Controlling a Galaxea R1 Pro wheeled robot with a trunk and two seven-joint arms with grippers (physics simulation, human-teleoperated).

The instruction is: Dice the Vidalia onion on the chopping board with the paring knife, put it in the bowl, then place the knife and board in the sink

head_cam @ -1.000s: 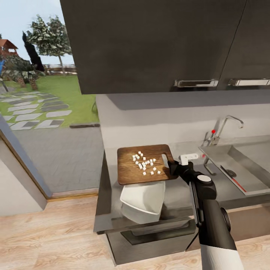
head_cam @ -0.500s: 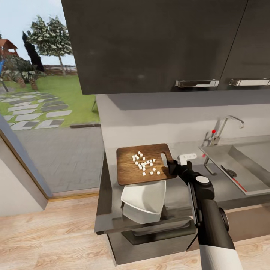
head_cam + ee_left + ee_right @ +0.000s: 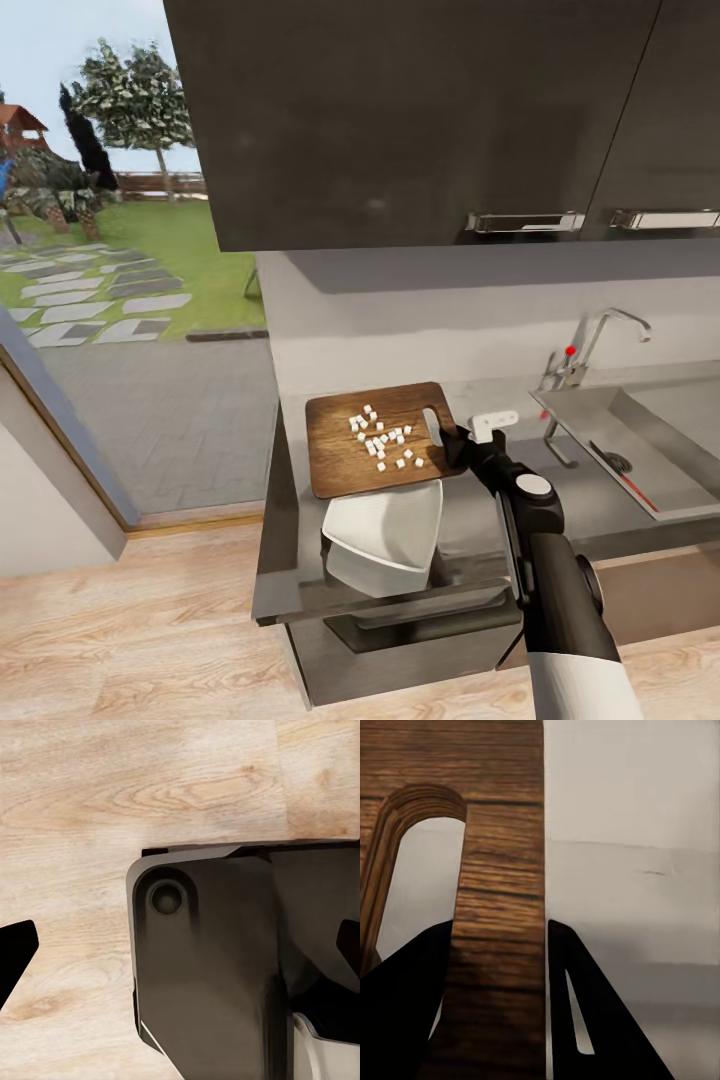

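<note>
The table (image 3: 600,500) carries the sink (image 3: 640,440) at its right end, with the knife (image 3: 625,482) lying in the basin. The board (image 3: 345,460), strewn with white onion cubes (image 3: 385,440), is held above the white bowl (image 3: 385,535). The right hand (image 3: 455,445) grips the board's slotted end; the left hand's (image 3: 180,945) grasp cannot be told.
</note>
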